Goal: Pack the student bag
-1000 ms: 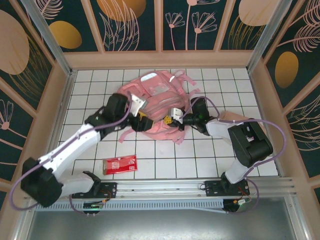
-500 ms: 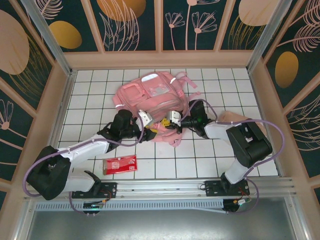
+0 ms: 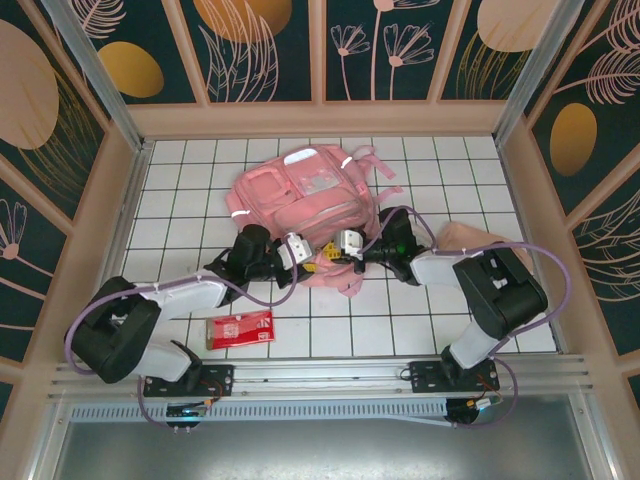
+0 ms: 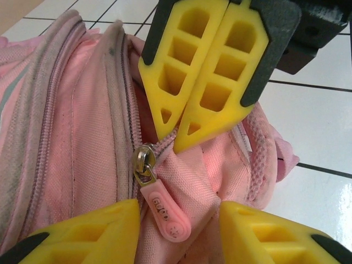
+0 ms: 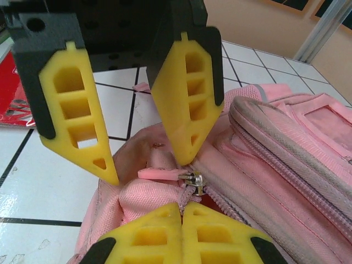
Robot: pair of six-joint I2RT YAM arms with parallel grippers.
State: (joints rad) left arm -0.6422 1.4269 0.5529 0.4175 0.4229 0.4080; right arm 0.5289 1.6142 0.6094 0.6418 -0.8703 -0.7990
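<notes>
Starting at the left fingers [image 4: 104, 231], we find them apart, one on each side of the pink zip pull [image 4: 165, 214], which hangs between them untouched. Its metal slider [image 4: 144, 162] sits just beyond their tips. Facing them tip to tip, the right fingers [image 5: 157, 234] are pressed together on a fold of pink fabric right beside the slider. We judge that they pinch it to anchor the seam, so the zip has something to pull against.

From the slider the zip's teeth run away parted, so this pocket looks open to us. Closing it seems to be the step in hand. The left fingers would have to close on the pull before anything can slide.

Around and beyond both pairs of fingers spreads the student bag [image 3: 300, 190]. It lies flat on the white tiled desk [image 3: 330, 320], with its near edge under the tips and its clear panel on the far side. Behind the left fingers, well apart from the bag, a flat red packet [image 3: 240, 328] rests on the desk, likely something to go in.

Both arms reach low over the desk. The left forearm stretches in from the left and the right one folds back at its elbow, so the two wrists meet head-on.
</notes>
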